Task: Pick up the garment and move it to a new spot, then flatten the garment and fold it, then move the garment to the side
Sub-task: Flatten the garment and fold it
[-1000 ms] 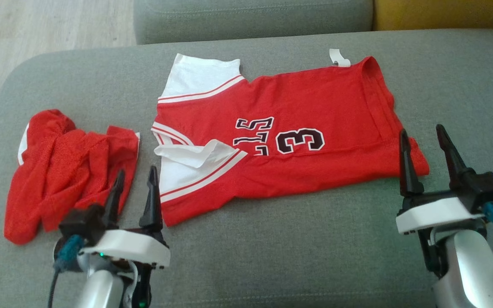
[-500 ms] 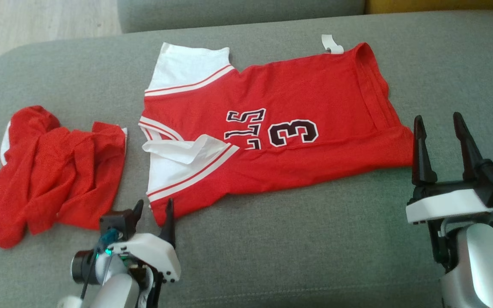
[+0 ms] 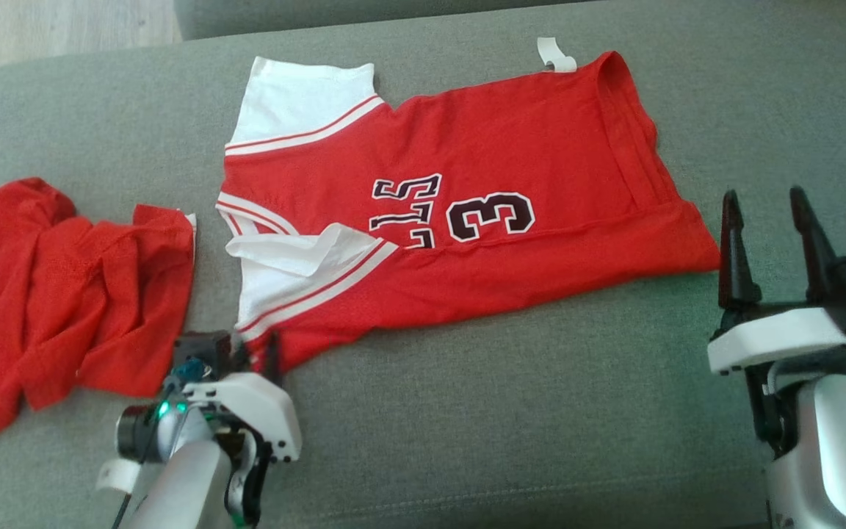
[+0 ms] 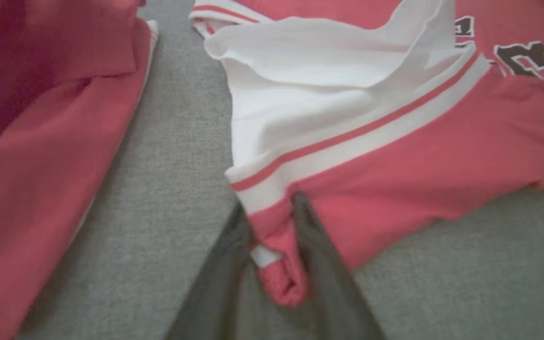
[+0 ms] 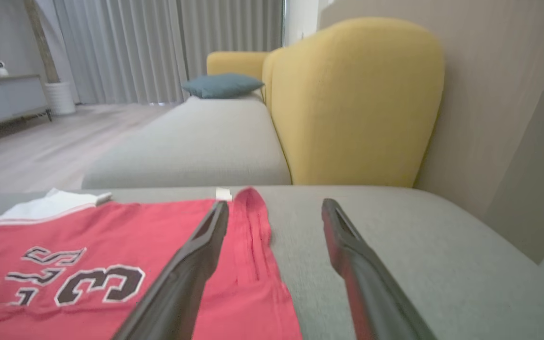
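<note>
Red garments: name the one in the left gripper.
The flat numbered jersey, its corner pinched by the left gripper; the crumpled red garment lies apart, untouched.

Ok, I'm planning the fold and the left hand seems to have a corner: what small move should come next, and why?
Probably move the right hand left onto the jersey at its near right corner and close. The left hand pinches the near left corner, while the right hand stands open just beside the hem, holding nothing; lifting likely needs both corners.

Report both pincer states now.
Left pincer: closed on a corner of the shirt.
Right pincer: open, holding nothing.
</note>
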Controlling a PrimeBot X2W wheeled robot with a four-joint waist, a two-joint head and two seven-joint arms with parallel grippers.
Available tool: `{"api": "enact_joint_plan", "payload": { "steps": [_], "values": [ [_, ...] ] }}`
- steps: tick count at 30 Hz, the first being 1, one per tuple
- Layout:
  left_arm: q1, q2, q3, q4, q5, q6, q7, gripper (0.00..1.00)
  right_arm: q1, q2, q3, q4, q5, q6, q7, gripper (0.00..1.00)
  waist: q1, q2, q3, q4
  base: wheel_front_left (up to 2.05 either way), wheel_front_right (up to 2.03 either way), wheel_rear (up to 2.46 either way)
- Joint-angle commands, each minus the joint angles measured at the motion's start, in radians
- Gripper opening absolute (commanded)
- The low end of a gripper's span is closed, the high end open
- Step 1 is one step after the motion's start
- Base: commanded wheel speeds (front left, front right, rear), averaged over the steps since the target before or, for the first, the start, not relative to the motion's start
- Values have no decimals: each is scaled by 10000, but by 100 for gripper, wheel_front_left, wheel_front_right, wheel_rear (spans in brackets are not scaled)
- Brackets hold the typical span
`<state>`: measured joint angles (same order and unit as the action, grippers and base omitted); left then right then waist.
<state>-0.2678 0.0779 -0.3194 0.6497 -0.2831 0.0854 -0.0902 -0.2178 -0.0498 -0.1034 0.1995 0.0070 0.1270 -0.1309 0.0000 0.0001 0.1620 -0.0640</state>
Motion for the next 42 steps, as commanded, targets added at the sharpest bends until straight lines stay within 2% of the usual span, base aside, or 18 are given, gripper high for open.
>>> {"api": "enact_joint_plan", "payload": {
  "steps": [1,8,16,22,27,28,29,30,42],
  "values": [
    [-262,137,165,-54,10,-16,-71,0,-393,-6,159,-152,-82,37,247,100,0,-1,36,37,0,0,0],
    [-568,85,117,-727,97,61,-1112,0,-860,-5,-676,1384,304,37,1814,100,0,-1,215,424,0,0,0],
    [-658,88,-279,-1671,381,-67,-1440,0,-1655,-5,-1257,3145,170,37,2958,100,0,-1,530,869,0,0,0],
    [-700,153,-498,-2184,462,-138,-1369,0,-2263,-5,-1911,4114,-234,37,2968,100,0,-1,795,1116,0,0,0],
    [-655,267,-546,-2362,458,-114,-1282,0,-2658,-5,-1925,4832,-289,37,2831,100,0,-1,904,1179,0,0,0],
    [-646,290,-546,-2370,454,-103,-1263,0,-2720,-5,-1875,4967,-262,37,2838,94,0,-1,907,1178,0,0,0],
    [-639,314,-546,-2369,453,-83,-1241,0,-2777,-5,-1835,5078,-248,37,2821,22,0,-1,902,1170,0,0,0],
    [-628,338,-547,-2365,453,-65,-1226,0,-2826,-5,-1783,5161,-241,37,2788,0,0,-1,887,1154,0,0,0],
    [-38,687,-624,-2205,306,-12,-971,0,-2372,-138,-1744,4973,86,37,2483,0,0,-1,-93,580,0,0,0]
  ]
}}
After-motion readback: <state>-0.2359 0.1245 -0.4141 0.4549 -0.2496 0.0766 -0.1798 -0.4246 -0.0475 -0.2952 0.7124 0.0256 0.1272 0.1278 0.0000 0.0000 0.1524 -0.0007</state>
